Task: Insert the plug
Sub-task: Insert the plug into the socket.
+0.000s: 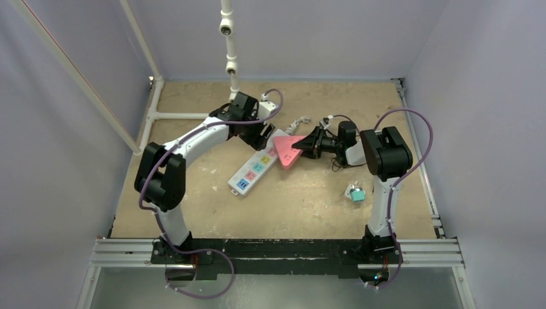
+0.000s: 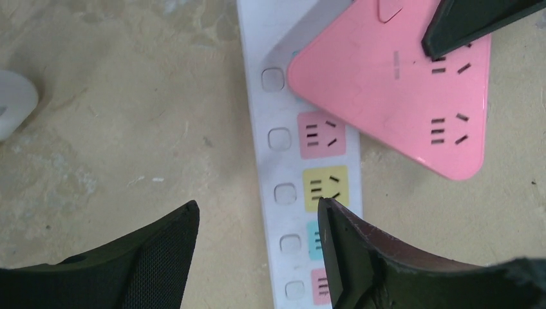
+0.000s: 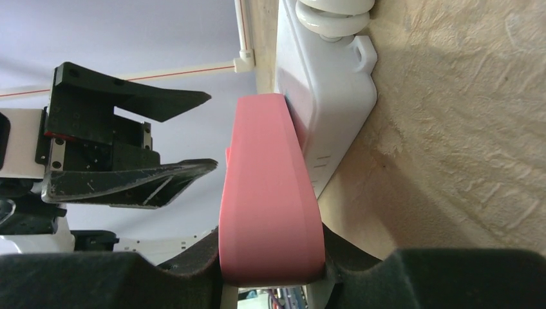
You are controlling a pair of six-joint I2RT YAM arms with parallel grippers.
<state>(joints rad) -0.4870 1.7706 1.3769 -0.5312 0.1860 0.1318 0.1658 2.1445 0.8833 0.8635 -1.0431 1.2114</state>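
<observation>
Here we are over the table (image 1: pixel 309 212), and the white power strip (image 1: pixel 252 169) lies on a slant at its middle, its row of coloured sockets facing up. The pink plug (image 1: pixel 288 149), a flat triangular block with outlets of its own on top, sits over the far end of that strip. One rounded corner of the plug covers the strip's face and the rest of it hangs out to the right.

The right gripper (image 1: pixel 302 147) comes in from the right and is clamped on the plug, a finger on either side of it. From the right wrist view we see the plug's edge lying against the strip's face. We cannot tell whether its pins are in a socket.

The left gripper (image 2: pixel 257 212) hangs over the strip just beside the plug, jaws apart, nothing between them. One finger is over bare table and the other is over the coloured sockets. It does not touch the strip.

Well apart, near the right arm, a small teal object (image 1: pixel 355 192) rests on the table.
</observation>
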